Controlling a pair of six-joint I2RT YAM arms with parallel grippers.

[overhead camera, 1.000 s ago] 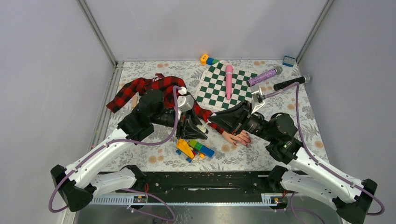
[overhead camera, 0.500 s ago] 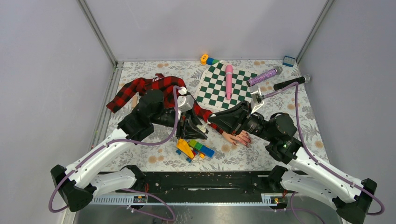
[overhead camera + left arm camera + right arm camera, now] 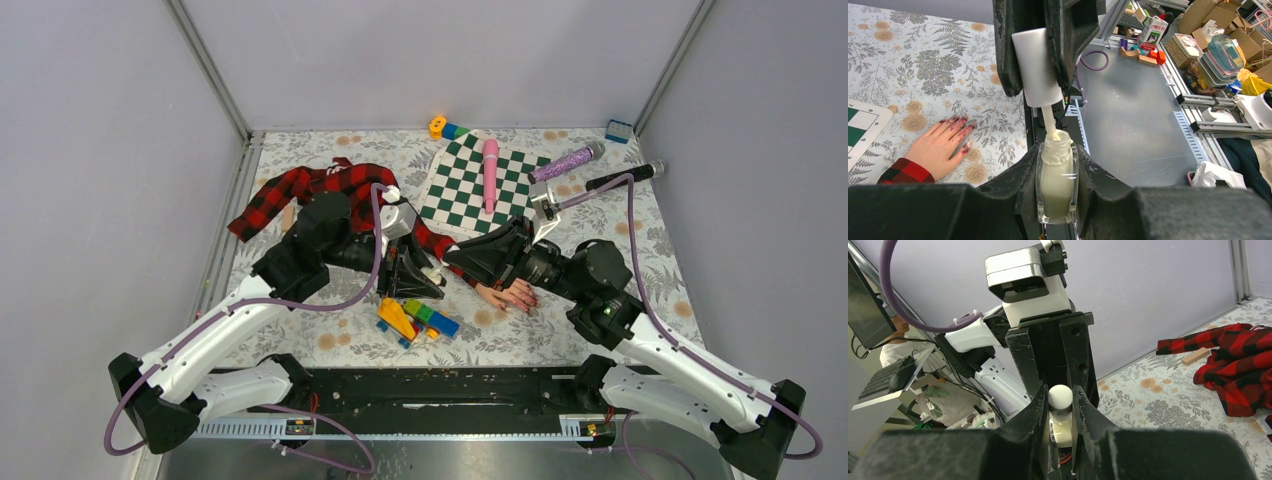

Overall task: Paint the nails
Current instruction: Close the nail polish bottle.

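My left gripper [image 3: 1057,167] is shut on a small pale polish bottle [image 3: 1057,182], held upright. The right gripper [image 3: 1060,405] is shut on the bottle's white cap [image 3: 1035,67], and its brush stem [image 3: 1049,119] dips into the open bottle neck. In the top view the two grippers meet tip to tip, left gripper [image 3: 425,278] and right gripper [image 3: 458,255]. The pale pink mannequin hand [image 3: 933,147] lies flat on the floral table just beyond them, its plaid sleeve [image 3: 905,172] at the wrist. Its nails [image 3: 960,131] are dark red and smeared.
A checkerboard mat [image 3: 470,190] with a pink tube [image 3: 490,170] lies at the back. A purple glitter tube [image 3: 565,162] and a black marker [image 3: 625,177] are to its right. Coloured bricks [image 3: 415,320] sit near the front. The plaid shirt [image 3: 320,185] spreads left.
The right arm has shifted very slightly to the left. Both grips and the mannequin hand look unchanged.
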